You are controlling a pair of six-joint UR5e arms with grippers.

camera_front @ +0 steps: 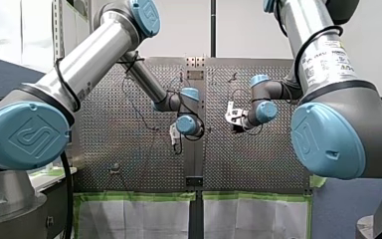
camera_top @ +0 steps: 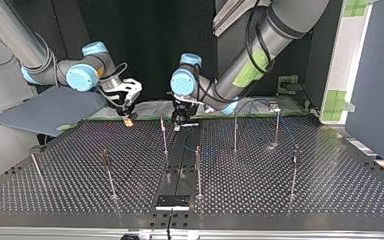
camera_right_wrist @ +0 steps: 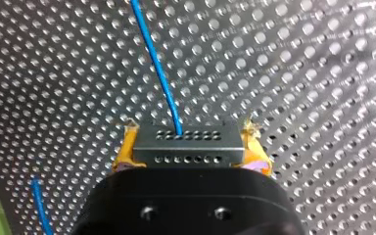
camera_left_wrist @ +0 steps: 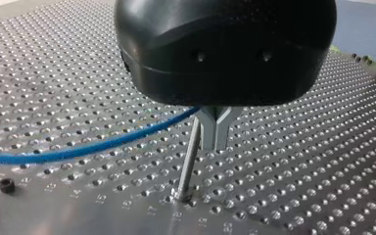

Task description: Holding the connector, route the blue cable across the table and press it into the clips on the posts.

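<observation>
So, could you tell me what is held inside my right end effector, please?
A grey connector with rows of small holes sits clamped between the right end effector's yellow pads, the blue cable leaving one hole. Its rear is covered by the black body.

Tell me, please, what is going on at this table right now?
Both arms are routing a blue cable over the perforated table. My right gripper holds the grey connector between its yellow pads, and the cable leads away from it. My left gripper has its metal fingers closed on the cable right beside a thin post. Whether the cable sits in a clip there cannot be seen.
</observation>
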